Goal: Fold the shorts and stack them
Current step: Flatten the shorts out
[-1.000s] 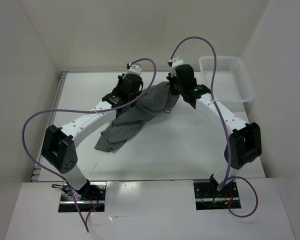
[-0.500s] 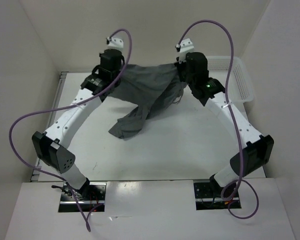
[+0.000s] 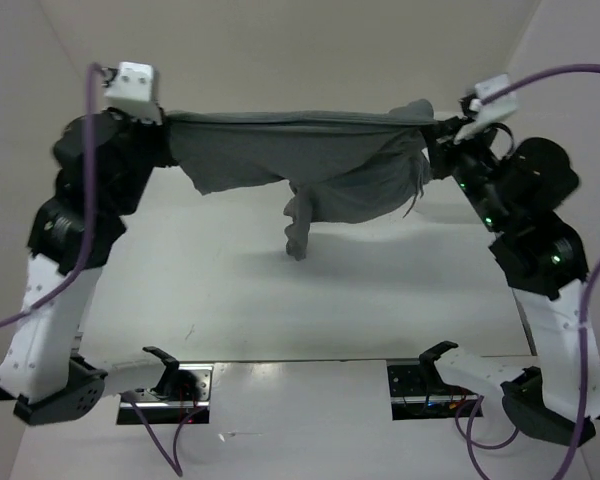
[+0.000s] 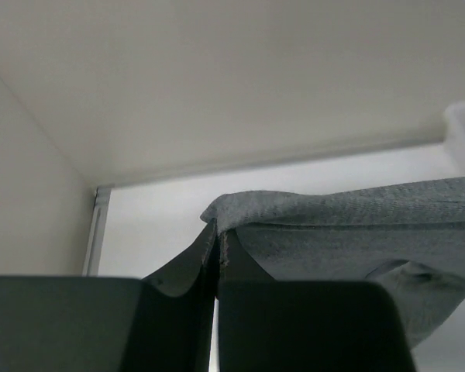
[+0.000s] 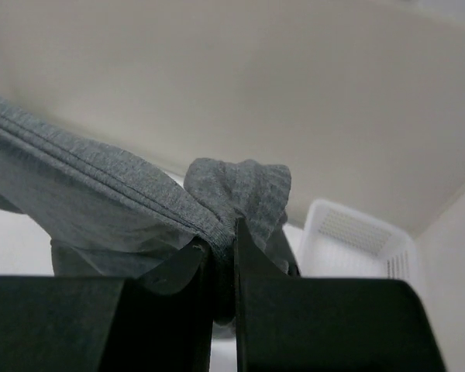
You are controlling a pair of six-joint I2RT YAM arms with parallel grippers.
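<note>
You are holding the shorts [image 3: 310, 165] in the air between both arms, above the far half of the table [image 3: 210, 290]. Their upper edge is pulled almost straight from the far left corner toward the far right corner, while the rest sags and one twisted end dangles over the middle of the tabletop. Your left gripper [image 4: 217, 239] is clamped on one end of that edge with fabric pinched between its fingers, and your right gripper [image 5: 223, 232] is closed the same way on the bunched opposite end. The white mesh basket [image 5: 356, 232] sits at the far right corner.
</note>
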